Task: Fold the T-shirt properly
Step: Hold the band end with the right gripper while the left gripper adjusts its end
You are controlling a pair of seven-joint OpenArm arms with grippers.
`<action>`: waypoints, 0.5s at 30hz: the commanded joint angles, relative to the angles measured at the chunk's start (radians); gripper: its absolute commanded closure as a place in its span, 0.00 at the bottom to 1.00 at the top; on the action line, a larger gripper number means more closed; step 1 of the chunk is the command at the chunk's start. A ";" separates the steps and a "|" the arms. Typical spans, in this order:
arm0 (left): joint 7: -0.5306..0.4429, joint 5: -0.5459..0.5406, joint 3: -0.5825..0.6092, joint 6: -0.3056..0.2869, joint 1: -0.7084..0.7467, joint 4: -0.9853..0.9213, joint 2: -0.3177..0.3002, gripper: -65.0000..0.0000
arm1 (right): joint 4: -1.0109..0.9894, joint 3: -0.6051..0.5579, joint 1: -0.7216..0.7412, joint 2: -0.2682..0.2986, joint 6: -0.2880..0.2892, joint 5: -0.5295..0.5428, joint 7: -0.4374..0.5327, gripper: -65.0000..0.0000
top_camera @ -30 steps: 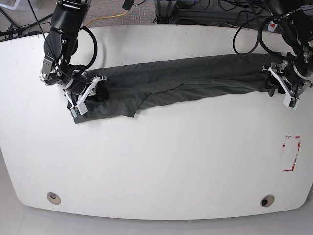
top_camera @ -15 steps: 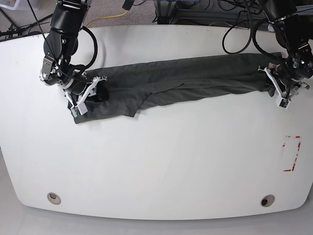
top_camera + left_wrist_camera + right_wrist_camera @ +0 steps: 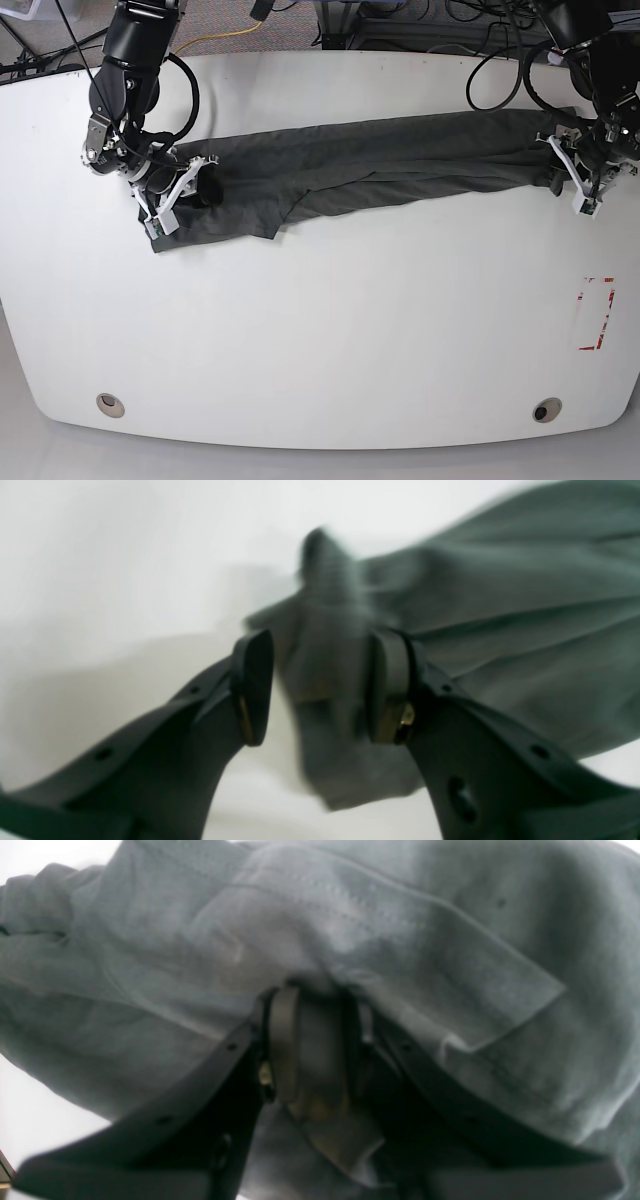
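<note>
Base view puts the T-shirt (image 3: 440, 150) in a long, rumpled strip on the white tabletop (image 3: 350, 340), much closer to the edge on the arms' side than to the opposite edge. Its long axis runs roughly from one side edge to the other, slightly aslant, with the end by my right arm farther out from the arms' edge.

I have the left gripper (image 3: 320, 690) at the opposite end, near the left side edge. Its jaws stand well apart, straddling a raised ridge of cloth; a light gap shows on one side, so I don't count that as a grip. From there, nearly all the strip stretches toward my right arm.

My right gripper (image 3: 322, 1040) is down among the folds at its own end, jaws narrowly parted, cloth visible between them, apparently pinched.

Each arm is nearer its own end, so I judge the next move is to close left on that ridge, across its thickness. If I close off-centre, I could catch only one layer.
</note>
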 commanded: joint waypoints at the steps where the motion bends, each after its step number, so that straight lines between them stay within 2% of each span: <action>1: -0.019 -0.005 -0.039 0.001 -0.011 0.001 -0.036 0.60 | 0.002 0.001 0.004 0.005 -0.013 -0.041 -0.039 0.78; 15: -0.017 -0.009 -0.232 0.001 0.010 -0.003 -0.041 0.60 | 0.002 0.001 0.004 0.005 -0.013 -0.041 -0.039 0.78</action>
